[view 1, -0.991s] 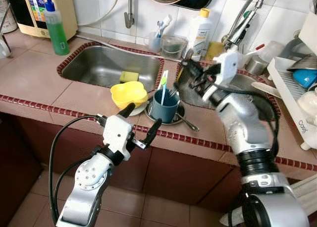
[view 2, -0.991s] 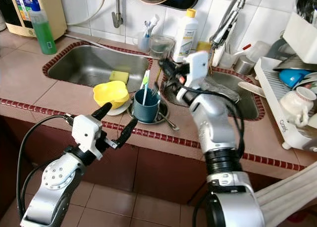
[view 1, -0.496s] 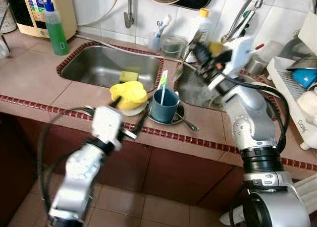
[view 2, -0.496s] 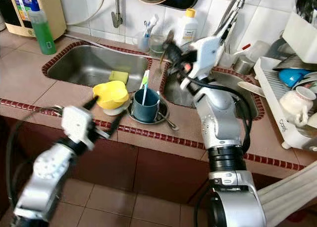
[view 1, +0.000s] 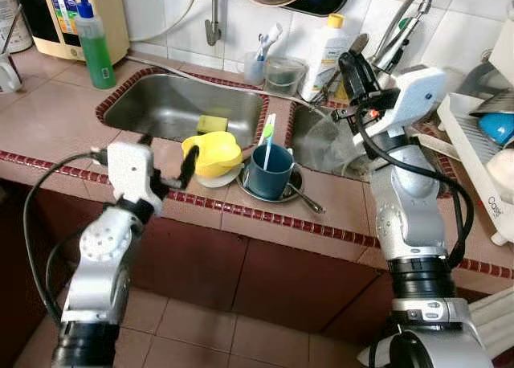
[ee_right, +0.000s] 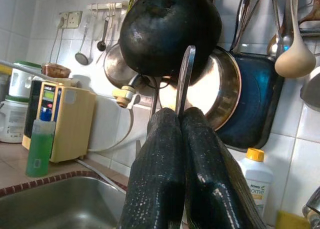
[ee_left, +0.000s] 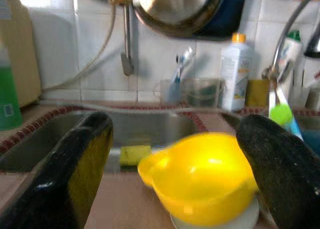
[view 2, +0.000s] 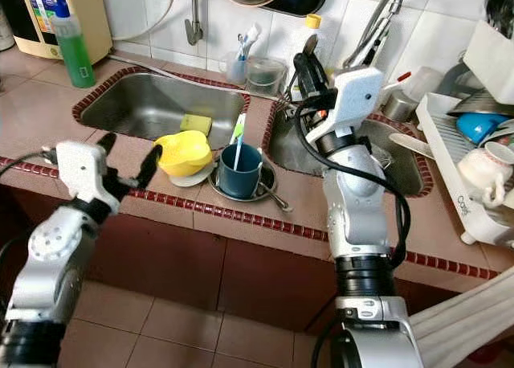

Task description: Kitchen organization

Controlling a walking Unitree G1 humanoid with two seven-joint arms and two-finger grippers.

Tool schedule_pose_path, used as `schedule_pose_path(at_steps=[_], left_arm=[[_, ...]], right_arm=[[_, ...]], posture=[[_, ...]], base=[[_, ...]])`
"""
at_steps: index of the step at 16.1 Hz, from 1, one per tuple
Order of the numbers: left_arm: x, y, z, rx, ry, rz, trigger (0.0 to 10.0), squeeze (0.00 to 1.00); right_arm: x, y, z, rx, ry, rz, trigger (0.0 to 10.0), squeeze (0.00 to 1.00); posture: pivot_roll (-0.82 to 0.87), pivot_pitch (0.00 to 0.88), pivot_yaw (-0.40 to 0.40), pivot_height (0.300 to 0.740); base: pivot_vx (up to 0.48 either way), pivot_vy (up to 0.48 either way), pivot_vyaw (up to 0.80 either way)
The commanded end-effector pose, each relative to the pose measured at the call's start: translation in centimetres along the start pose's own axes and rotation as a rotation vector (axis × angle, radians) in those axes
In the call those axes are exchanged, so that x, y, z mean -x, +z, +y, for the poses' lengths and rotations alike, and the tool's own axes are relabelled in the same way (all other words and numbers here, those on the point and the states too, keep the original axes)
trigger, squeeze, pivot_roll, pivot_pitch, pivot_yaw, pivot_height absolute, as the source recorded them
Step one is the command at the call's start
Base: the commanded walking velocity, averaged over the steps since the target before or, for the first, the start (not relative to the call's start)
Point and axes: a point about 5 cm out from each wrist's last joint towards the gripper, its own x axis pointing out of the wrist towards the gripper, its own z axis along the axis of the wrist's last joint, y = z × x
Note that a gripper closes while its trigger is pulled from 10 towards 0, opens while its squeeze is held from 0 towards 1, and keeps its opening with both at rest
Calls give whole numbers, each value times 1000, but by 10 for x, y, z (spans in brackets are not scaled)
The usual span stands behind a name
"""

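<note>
Left gripper (ee_left: 175,189) spread wide, yellow bowl (ee_left: 202,176) dead ahead at 12 o'clock, nearer arm. Right gripper (ee_right: 181,139) clamps upright utensil (ee_right: 184,79).

Two silver arms, brushed-metal segments, rounded joints. Left tool (view 1: 165,161): white boxy housing, two long black fingers (ee_left: 82,159), glossy, faintly speckled. Black cable loops from left wrist down along forearm. Round disc on left elbow joint, ring of small screws. Right tool (view 1: 355,64): white angular housing, black fingers (ee_right: 155,174) with textured, pebbled pads. Small red dot on right housing. Black cables run along right forearm. Right arm: black ribbed ring at lower joint, silver band with screws beneath.
</note>
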Motion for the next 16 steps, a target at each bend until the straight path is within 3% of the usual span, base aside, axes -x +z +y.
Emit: schedule_pose_path(at_steps=[1, 8, 16], left_arm=[[-3, 1, 2, 7, -1, 6, 10000, 0], [-11, 10, 21, -24, 5, 0, 10000, 0], [-13, 9, 22, -43, 0, 7, 10000, 0]], right_arm=[[1, 4, -3, 22, -18, -18, 10000, 0], [1, 2, 0, 49, -34, -24, 10000, 0], [3, 4, -2, 62, -35, -26, 10000, 0]], posture=[[24, 0, -101, 740], [19, 0, -96, 740], [10, 0, -99, 740]], base=[[0, 0, 0], [0, 262, 0], [0, 450, 0]])
